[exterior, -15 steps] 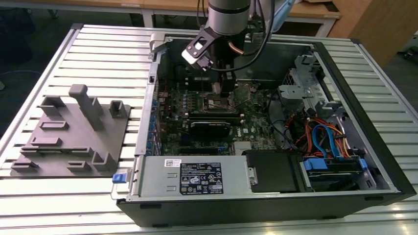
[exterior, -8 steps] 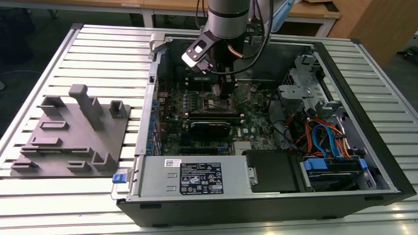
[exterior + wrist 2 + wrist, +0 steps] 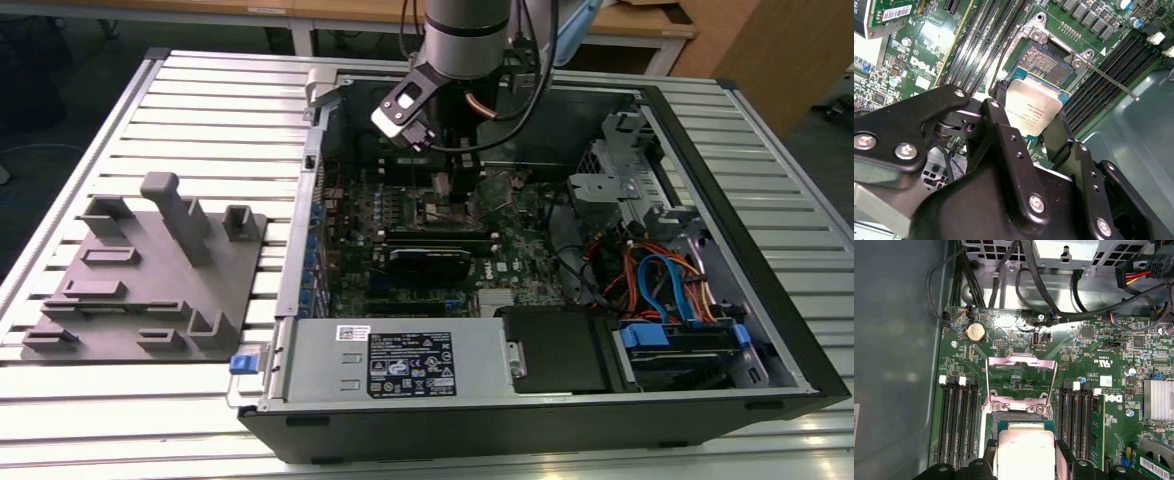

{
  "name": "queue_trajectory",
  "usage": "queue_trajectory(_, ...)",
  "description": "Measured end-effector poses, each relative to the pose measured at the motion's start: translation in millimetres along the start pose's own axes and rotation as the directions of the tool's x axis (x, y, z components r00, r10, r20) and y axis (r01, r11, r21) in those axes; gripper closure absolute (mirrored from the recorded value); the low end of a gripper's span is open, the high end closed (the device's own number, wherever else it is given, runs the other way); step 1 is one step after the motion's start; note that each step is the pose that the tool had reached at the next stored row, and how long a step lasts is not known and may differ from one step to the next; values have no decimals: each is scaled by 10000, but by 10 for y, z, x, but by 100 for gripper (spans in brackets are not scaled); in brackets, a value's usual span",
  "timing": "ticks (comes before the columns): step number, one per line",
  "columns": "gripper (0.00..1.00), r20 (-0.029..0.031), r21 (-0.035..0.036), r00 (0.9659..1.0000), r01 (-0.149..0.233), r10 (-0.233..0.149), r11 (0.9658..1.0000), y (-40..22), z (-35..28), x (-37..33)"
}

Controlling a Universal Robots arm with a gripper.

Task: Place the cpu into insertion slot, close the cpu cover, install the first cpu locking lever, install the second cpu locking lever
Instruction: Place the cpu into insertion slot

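Observation:
My gripper (image 3: pixel 1031 114) is shut on the cpu (image 3: pixel 1035 107), a small square chip with a silver-grey top, its black fingers (image 3: pixel 1066 135) pressing two opposite edges. The chip hangs just over the insertion slot (image 3: pixel 1046 57), covering part of it; whether the two touch I cannot tell. In the first wrist view the cpu (image 3: pixel 1024 447) sits between the fingers, with a strip of the insertion slot (image 3: pixel 1004 416) beyond it. The cpu cover (image 3: pixel 1021 358) stands swung up and open. A thin locking lever (image 3: pixel 1114 84) sticks out beside the socket. In the exterior view the gripper (image 3: pixel 447 188) reaches down into the open case.
Long black memory slots (image 3: pixel 956 420) flank the socket on both sides. Black cables (image 3: pixel 1074 300) cross the case wall beyond the board. A grey power supply (image 3: pixel 400 365), a drive cage (image 3: pixel 681 345) and coloured cables (image 3: pixel 661 280) fill the case's near side. A grey fixture (image 3: pixel 147 270) lies at the exterior view's left.

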State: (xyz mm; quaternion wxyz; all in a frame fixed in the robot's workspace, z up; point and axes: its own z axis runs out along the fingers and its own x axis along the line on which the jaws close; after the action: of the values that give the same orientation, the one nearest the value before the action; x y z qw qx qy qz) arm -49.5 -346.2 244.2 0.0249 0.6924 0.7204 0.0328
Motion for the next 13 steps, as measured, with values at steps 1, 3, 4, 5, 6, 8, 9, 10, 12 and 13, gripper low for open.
queue_trajectory(1, 46, 0, 0, 10000, 0, 0, 10000, 0, 0, 0)
queue_trajectory(3, 46, 0, 0, 10000, 0, 0, 10000, 0, 0, 0)
queue_trajectory(4, 46, -1, -2, 10000, 0, 0, 10000, 0, 2, 0)
queue_trajectory(5, 46, -4, -11, 10000, 0, 0, 10000, 0, 9, 1)
queue_trajectory(6, 46, -1, -22, 10000, -1, 1, 10000, -2, 19, 0)
queue_trajectory(8, 46, 3, -64, 10000, -1, 1, 10000, -4, 45, 1)
queue_trajectory(9, 46, 4, -80, 10000, 1, -1, 10000, -5, 60, 1)
queue_trajectory(10, 46, 4, -89, 10000, 2, -2, 10000, -6, 77, 0)
queue_trajectory(12, 46, 4, -93, 10000, -8, 8, 10000, -9, 110, 2)
queue_trajectory(13, 46, 6, -94, 10000, -27, 27, 10000, -11, 126, 3)
